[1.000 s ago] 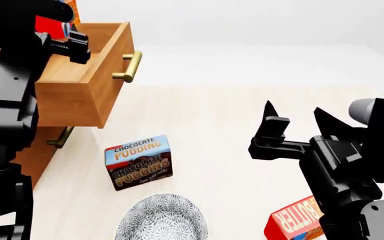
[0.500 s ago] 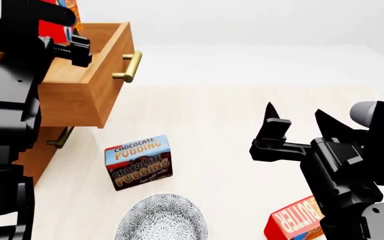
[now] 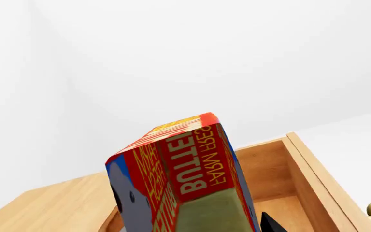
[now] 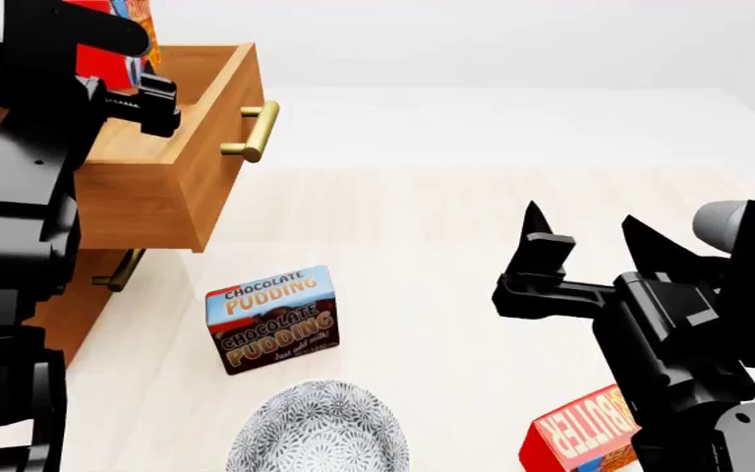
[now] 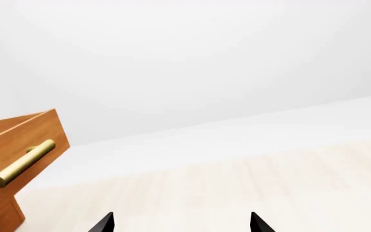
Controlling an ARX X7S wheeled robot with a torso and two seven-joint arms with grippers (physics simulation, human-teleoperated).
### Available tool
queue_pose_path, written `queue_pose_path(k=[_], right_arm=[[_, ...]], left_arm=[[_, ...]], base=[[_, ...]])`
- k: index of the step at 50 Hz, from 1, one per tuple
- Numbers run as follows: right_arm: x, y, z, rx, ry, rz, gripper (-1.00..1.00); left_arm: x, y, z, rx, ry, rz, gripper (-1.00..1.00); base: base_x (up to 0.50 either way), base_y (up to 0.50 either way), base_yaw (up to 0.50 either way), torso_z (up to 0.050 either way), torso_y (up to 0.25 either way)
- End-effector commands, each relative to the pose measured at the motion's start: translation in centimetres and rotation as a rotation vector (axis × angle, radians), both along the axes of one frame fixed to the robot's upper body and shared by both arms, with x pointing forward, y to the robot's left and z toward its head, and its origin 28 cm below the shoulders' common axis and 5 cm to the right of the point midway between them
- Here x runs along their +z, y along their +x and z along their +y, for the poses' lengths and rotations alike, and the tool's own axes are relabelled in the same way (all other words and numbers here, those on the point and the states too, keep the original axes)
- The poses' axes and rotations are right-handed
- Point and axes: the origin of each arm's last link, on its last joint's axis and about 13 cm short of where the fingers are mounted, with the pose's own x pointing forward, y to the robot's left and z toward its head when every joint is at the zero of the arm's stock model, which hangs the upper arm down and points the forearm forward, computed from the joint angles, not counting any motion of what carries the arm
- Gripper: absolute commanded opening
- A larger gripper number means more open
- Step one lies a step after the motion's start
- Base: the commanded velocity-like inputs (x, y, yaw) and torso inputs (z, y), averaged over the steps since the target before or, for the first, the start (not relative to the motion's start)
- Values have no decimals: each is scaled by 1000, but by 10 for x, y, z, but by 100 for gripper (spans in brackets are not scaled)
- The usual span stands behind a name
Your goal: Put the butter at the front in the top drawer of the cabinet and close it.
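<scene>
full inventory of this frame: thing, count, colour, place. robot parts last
butter: 1, red carton, held in the left gripper above the open top drawer
second butter carton: 1, red, on the table by the right arm
Chocolate Pudding box: 1, brown and blue, on the table in front of the cabinet
bowl: 1, grey patterned, near edge of the table
cabinet: 1, orange-brown wood, at left
top drawer: 1, pulled open, brass handle
lower drawer handle: 1, brass
left gripper: shut on the butter
right gripper: open, empty, over the table
</scene>
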Motion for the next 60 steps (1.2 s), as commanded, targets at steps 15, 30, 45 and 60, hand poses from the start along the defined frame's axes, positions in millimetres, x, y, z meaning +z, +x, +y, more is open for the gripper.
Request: queue_pose_path(k=[15, 30, 45, 60], right_arm=[[2, -1, 0, -5, 6, -5, 100], [1, 0, 0, -4, 7, -4, 100], [-1, -1, 0, -3, 10, -6, 100], [-4, 2, 1, -5, 12, -2, 100]], left_arm=[[12, -2, 1, 26, -7, -32, -100], [14, -4, 2, 25, -11, -42, 100], [17, -9, 0, 8, -15, -55, 100], [49, -53, -53, -351, -83, -230, 100]], base=[[0, 0, 0, 0, 1], [0, 0, 0, 0, 1], [0, 0, 0, 0, 0], [0, 0, 0, 0, 0]])
